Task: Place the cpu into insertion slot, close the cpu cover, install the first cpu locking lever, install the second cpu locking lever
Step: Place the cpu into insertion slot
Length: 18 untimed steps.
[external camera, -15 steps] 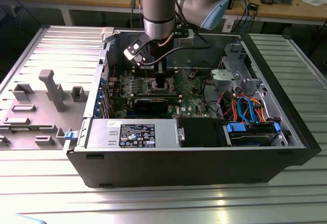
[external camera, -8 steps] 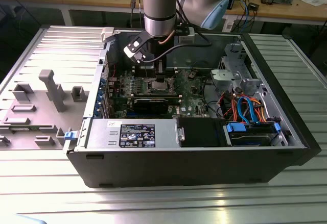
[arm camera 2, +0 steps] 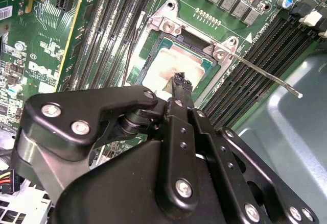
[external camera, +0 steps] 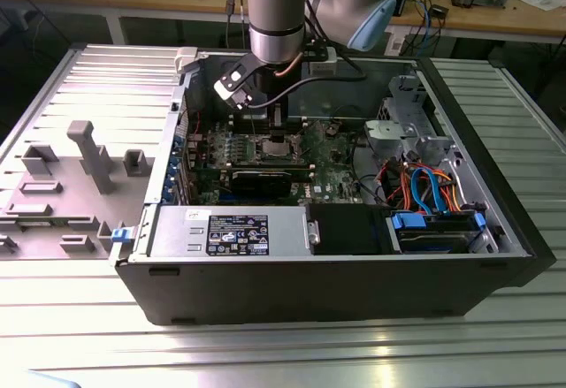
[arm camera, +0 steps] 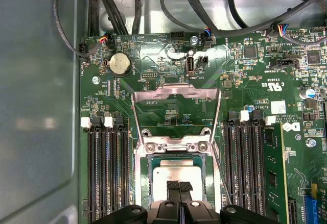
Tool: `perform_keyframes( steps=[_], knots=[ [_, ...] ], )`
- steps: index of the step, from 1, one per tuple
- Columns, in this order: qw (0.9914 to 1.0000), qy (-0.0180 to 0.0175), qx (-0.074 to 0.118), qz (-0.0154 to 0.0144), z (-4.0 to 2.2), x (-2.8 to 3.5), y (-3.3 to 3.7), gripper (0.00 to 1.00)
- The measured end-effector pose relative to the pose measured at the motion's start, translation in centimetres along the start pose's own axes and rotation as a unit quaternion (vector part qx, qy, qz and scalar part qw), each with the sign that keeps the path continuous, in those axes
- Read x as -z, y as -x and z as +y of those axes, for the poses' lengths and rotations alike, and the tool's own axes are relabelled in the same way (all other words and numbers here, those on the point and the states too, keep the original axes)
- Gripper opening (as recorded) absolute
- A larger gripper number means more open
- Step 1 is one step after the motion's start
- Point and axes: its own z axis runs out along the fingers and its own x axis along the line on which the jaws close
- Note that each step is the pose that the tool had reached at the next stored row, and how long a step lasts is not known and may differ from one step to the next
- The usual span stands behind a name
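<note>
The gripper (arm camera: 179,185) has its two black fingers pressed together with nothing between them. Its tips are directly over the cpu (arm camera: 176,174); I cannot tell whether they touch its top or hover just above it. In the second wrist view the gripper (arm camera 2: 179,79) meets the tan metal face of the cpu (arm camera 2: 171,60) near one edge.

The cpu lies flat inside the insertion slot (arm camera: 176,158), with the slot's dark rim showing around it. The cpu cover (arm camera: 176,90) is swung open on the far side of the slot, and green board shows through its square window. A locking lever (arm camera 2: 265,77) is unlatched and angles out away from the slot over the black memory slots (arm camera 2: 250,60). More memory slots (arm camera: 104,173) flank the socket on the other side.

In the exterior view the arm (external camera: 274,17) reaches down from the far side into the open computer case (external camera: 309,291), and the gripper (external camera: 278,132) is low over the motherboard (external camera: 332,171). A power supply (external camera: 230,232) sits along the near wall towards the exterior view's left, and blue and orange cables (external camera: 424,185) lie on the exterior view's right. A grey fixture tray (external camera: 80,167) lies outside the case on the exterior view's left.
</note>
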Motion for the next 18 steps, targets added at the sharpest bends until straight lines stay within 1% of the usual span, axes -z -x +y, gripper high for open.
perform_keyframes(
  steps=[4,6,7,8,9,18],
  knots=[
    [1.00000,-0.0005,0.000,0.0000,0.02,0.00,0.00,0.11],
    [0.99999,-0.0039,0.000,-0.0002,0.15,0.00,0.00,0.11],
    [0.99997,-0.0077,0.000,-0.0002,0.32,-0.01,-0.01,0.11],
    [0.99994,-0.0106,0.000,-0.0003,0.41,-0.01,0.00,0.11],
    [0.99993,-0.0118,0.000,-0.0003,0.46,-0.02,-0.01,0.11],
    [0.99986,-0.0165,0.000,-0.0005,0.46,-0.02,-0.01,0.11]
  ],
)
